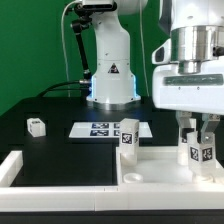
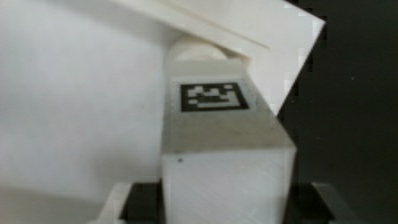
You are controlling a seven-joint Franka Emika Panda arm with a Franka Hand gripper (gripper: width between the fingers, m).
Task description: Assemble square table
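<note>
Slab: I see the square table's slab (image 1: 160,172) lying flat on the black surface (image 1: 60,148), in the corner nearest the exterior camera on the exterior view's right.
Leg in hand: the gripped leg (image 1: 197,153) is a small white piece. It stands upright over the slab, its black-and-white tag facing the exterior camera.
Claw: my claw (image 1: 197,142) comes straight down from above and is closed partway onto the gripped leg, one finger on each side of it.
Wrist check: the dark fingers (image 2: 139,203) press against both flanks of the gripped leg (image 2: 217,130). Its far end sits at a corner of the slab (image 2: 71,110), but I cannot tell whether it is seated there.
Second leg: the standing leg (image 1: 128,136) is upright at the slab's far corner on the exterior view's left, tag toward the camera and well apart from the claw.
Third leg: the loose leg (image 1: 37,126) rests on the bare surface toward its edge on the exterior view's left, well apart from the slab.
Board: the marker board (image 1: 98,129) lies flat mid-surface, just behind the standing leg.
Rails: low white rails (image 1: 60,185) run along the near edge and turn up the edge on the exterior view's left.
Base: the arm base (image 1: 110,75) stands at the far edge, near its middle.
</note>
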